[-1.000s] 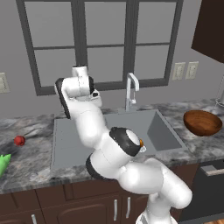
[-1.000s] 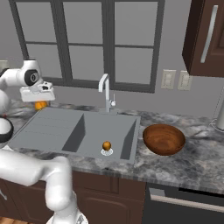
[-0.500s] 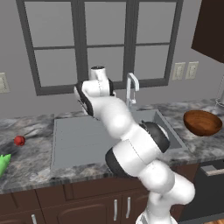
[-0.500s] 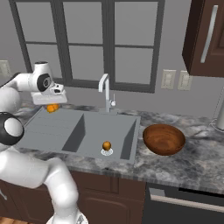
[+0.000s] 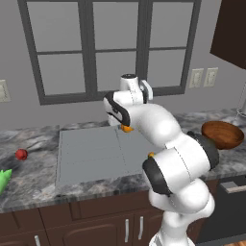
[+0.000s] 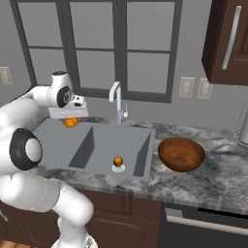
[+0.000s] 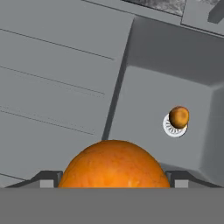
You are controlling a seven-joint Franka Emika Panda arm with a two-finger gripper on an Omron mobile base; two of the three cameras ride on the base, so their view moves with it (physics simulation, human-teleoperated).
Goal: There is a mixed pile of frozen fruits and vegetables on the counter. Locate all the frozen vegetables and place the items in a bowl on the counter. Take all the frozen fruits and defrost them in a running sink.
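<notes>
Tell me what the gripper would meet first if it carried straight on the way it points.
Holding the bright orange ball, the gripper points down at the sink, probably its ribbed drainboard near the basin edge; depth is unclear.

Light is even and flat, with no clear source and no glare. The sink (image 6: pixel 104 145) serves as landmark: its inner walls are shaded darker than its floor, and no clear shadow lies under the ball on its drain. Above it, the window panes are plain grey. Edges are sharp, without blur or distortion.
</notes>
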